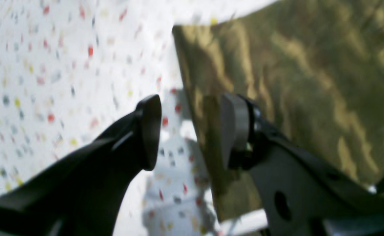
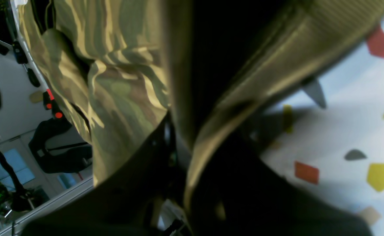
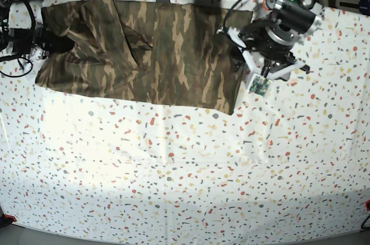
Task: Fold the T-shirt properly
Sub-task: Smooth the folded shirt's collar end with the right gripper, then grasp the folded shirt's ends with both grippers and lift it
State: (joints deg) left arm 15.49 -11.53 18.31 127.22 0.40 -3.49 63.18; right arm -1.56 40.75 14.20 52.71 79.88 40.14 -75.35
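White terrazzo-patterned tabletop (image 3: 191, 175), flecked with red, yellow and grey chips, fills nearly the whole base view, with dark cables and equipment crowded along its far edge at twelve o'clock. Spread across the upper part of that surface, from about ten o'clock to one o'clock, lies the T-shirt (image 3: 156, 48), a wide camouflage cloth in brown, tan and olive, mostly flat but with a diagonal fold and some rumpling toward its nine o'clock end. Its lower hem runs roughly straight, ending in a corner near the middle of the table. At about one o'clock the left arm (image 3: 277, 31) stands just beside the shirt's near end, its wrist pointing down at the table. From that arm's own camera, the left gripper (image 1: 188, 131) has its two fingers spread apart, one over bare table and the other over the cloth, with the shirt's straight edge running between them; whether either finger actually touches the fabric is hard to say, since the picture is blurred. Over at nine o'clock the right arm is mostly cut off by the frame edge. Its wrist camera shows the right gripper (image 2: 182, 154) pinched tight on a thick ribbed band of the shirt, the fabric bunching up and away from the dark fingers, with the speckled table visible beneath at three o'clock.
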